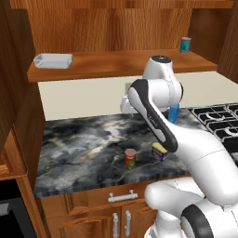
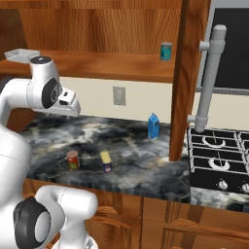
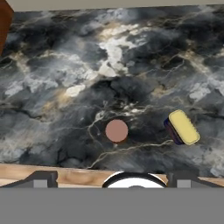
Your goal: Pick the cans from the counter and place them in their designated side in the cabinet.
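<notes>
Two cans stand on the table (image 3: 52,87) below the gripper (image 3: 113,177): red can (image 3: 117,131) centred, blue can (image 3: 182,127) right. Gripper jaws wide, empty.

wall (image 1: 93,95): cream | outlet (image 2: 119,96): grey | stove (image 2: 219,160): black

Two base views behind the arm, left and right, sharing the counter (image 1: 83,144), hand view straight down on it

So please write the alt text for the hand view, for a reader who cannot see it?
Looking straight down on the dark marbled counter, two cans stand apart near its front edge: a red can showing its round top, and a blue can with a yellow top to its right.
</notes>
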